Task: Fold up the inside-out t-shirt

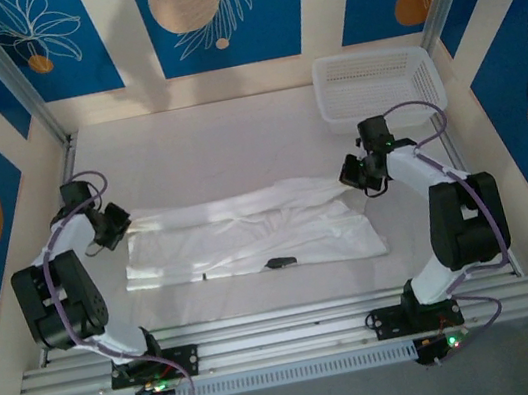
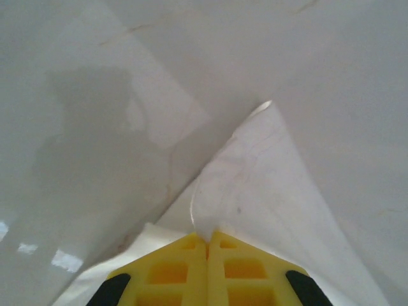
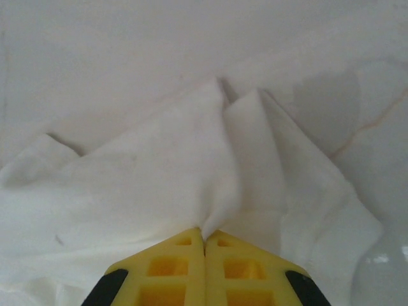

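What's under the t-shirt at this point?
The t-shirt lies on the white table. Its far edge is pinched at either end by the left claw and the right claw. Whatever else may lie beneath the cloth is covered.

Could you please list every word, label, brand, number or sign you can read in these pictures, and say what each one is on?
No text can be read in any view.
Small dark tag on the white t-shirt: too small to read.
Blue wall panels: leaf and circle patterns, no words.
White mesh basket: no label visible.
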### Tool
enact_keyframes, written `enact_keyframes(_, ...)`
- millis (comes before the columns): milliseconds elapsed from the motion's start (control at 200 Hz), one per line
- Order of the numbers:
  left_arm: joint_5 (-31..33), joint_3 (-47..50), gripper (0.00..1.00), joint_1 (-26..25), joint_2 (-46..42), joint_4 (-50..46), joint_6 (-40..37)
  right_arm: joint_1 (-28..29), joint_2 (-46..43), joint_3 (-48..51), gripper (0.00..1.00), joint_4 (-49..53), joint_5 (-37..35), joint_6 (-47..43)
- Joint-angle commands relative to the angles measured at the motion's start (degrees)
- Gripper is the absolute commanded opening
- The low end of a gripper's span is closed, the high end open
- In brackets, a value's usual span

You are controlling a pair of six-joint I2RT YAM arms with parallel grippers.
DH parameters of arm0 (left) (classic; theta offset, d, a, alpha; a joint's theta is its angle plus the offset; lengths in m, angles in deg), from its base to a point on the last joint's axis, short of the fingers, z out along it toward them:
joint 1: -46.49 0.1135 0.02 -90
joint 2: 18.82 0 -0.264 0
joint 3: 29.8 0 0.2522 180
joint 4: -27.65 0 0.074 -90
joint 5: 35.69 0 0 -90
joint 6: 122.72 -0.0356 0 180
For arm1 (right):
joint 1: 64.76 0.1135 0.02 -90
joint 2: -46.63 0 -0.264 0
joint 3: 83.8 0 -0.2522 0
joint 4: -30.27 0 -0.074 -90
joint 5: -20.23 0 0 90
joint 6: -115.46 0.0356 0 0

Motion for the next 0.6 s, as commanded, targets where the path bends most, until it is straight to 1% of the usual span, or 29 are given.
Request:
enact_keyframes(0, 3.2, -0.9, 0.0, 0.7, -3.1, -0.5, 0.2, -0.6, -3.0, -1.9, 0.0, -0.7, 1.3, 0.3)
enact_keyframes(105, 6.5, -0.9, 0.0, 0.7, -6.6, -2.4, -0.3, -0.7, -5.6, -1.5, 0.0, 0.2, 1.2, 0.2)
enact_keyframes(200, 10.4, 0.8, 0.0, 0.7, -10.3, -3.4, -1.0, -0.6, -7.9, 1.6, 0.0, -0.4, 1.4, 1.6)
enact_keyframes(330, 10.6, 4.7, 0.0, 0.7, -13.0, -3.0, -1.2, -0.2, -9.7, 9.7, 0.0, -4.3, 2.0, 5.7)
enact_keyframes(425, 11.5, 8.7, 0.0, 0.5, -13.1, -1.1, -1.3, -0.3, -9.8, 14.5, 0.07, -6.3, 0.9, 7.5)
enact_keyframes(490, 11.5, 10.1, 0.0, 0.4, -12.6, -0.5, -1.4, -0.7, -9.8, 15.3, 0.16, -6.5, 2.2, 6.8)
enact_keyframes(525, 11.7, 10.4, 0.08, 0.1, -12.6, -0.2, -1.5, -0.6, -9.9, 14.6, 0.22, -5.4, 3.2, 6.1)
enact_keyframes(595, 11.7, 10.3, 0.3, -0.1, -13.4, 0.4, -2.0, -0.4, -10.9, 12.1, 0.31, -2.6, 3.7, 4.8)
